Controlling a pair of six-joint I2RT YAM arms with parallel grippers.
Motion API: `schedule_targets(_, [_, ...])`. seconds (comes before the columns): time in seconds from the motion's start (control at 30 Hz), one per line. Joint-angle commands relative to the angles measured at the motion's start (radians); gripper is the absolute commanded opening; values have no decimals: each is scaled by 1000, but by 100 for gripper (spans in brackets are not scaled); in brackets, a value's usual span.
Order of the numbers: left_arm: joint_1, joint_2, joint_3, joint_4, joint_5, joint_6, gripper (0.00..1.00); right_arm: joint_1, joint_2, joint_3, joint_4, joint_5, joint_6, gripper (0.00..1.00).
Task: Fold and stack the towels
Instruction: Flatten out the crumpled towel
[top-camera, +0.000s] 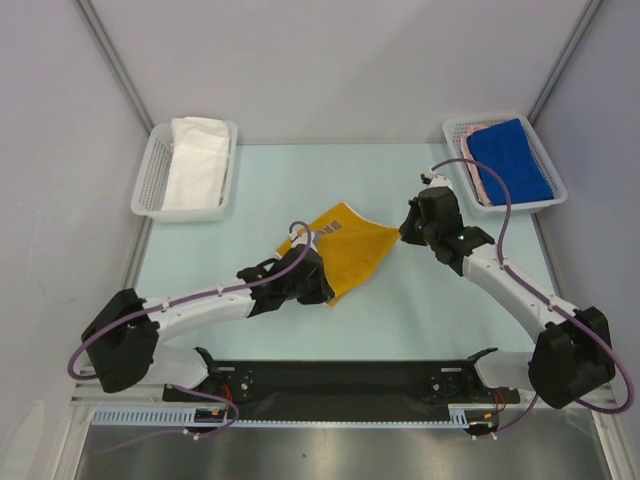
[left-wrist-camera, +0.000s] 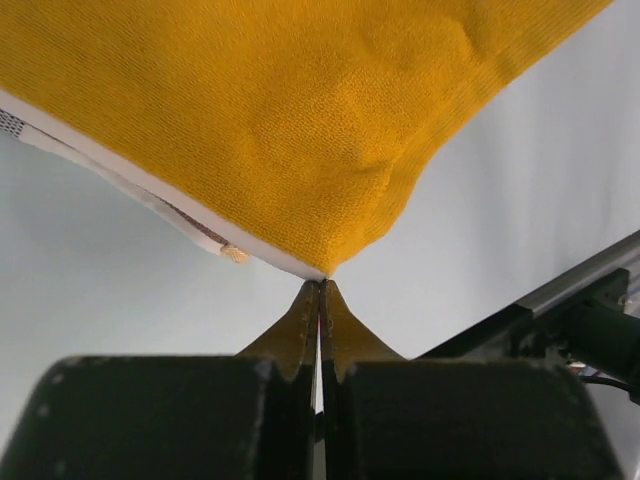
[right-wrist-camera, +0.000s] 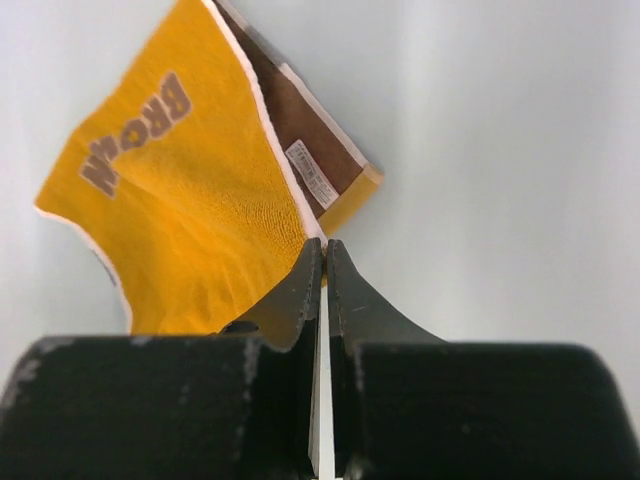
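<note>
Noted: the yellow-orange towel (top-camera: 350, 250) is held up partly folded over the table (top-camera: 420, 310). The left gripper (top-camera: 322, 290) meets its near corner and the right gripper (top-camera: 404, 232) its right corner. Far left of it, a white towel (top-camera: 195, 160) fills the left basket (top-camera: 148, 190). Far right, a blue towel (top-camera: 510, 160) overlies a pinkish towel (top-camera: 478, 185) in the right basket (top-camera: 455, 128).

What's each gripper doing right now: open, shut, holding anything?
Left gripper: jaws shut, pinching a corner of the yellow towel.
Right gripper: jaws shut, pinching another corner of the same towel.
</note>
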Motion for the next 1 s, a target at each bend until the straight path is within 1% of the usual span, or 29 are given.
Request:
schedule_targets(0.0, [1, -82, 24, -37, -26, 29, 0, 7, -61, 22, -55, 6, -5, 0])
schedule_targets(0.13, [19, -88, -22, -38, 5, 29, 0, 48, -101, 21, -100, 25, 9, 0])
schedule_targets(0.23, [57, -131, -95, -46, 30, 29, 0, 113, -166, -39, -108, 35, 38, 0])
schedule_targets(0.3, [88, -211, -158, -73, 39, 38, 0, 157, -192, -79, -124, 55, 56, 0])
schedule_targets(0.33, [125, -239, -190, -87, 50, 41, 0, 204, -206, -88, -149, 78, 74, 0])
schedule_targets(0.37, [143, -300, -206, -100, 54, 47, 0, 226, -232, -96, -164, 91, 87, 0])
schedule_targets(0.4, [174, -326, -220, -120, 59, 46, 0, 248, -249, -120, -175, 104, 94, 0])
schedule_targets(0.47, [186, -378, -263, -121, 96, 38, 0, 317, -290, -153, -193, 140, 127, 0])
schedule_targets(0.57, [188, -369, -315, -88, 151, 17, 0, 363, -293, -219, -195, 138, 163, 0])
schedule_targets(0.67, [186, -311, -368, 6, 206, -3, 0, 403, -275, -256, -177, 144, 185, 0])
schedule_targets(0.7, [179, -287, -373, 41, 215, -6, 0, 426, -260, -262, -169, 147, 202, 0])
schedule_targets(0.8, [163, -254, -376, 79, 235, -8, 0, 458, -209, -279, -143, 150, 223, 0])
schedule_targets(0.97, [148, -225, -375, 87, 246, 3, 1, 467, -160, -272, -131, 190, 223, 0])
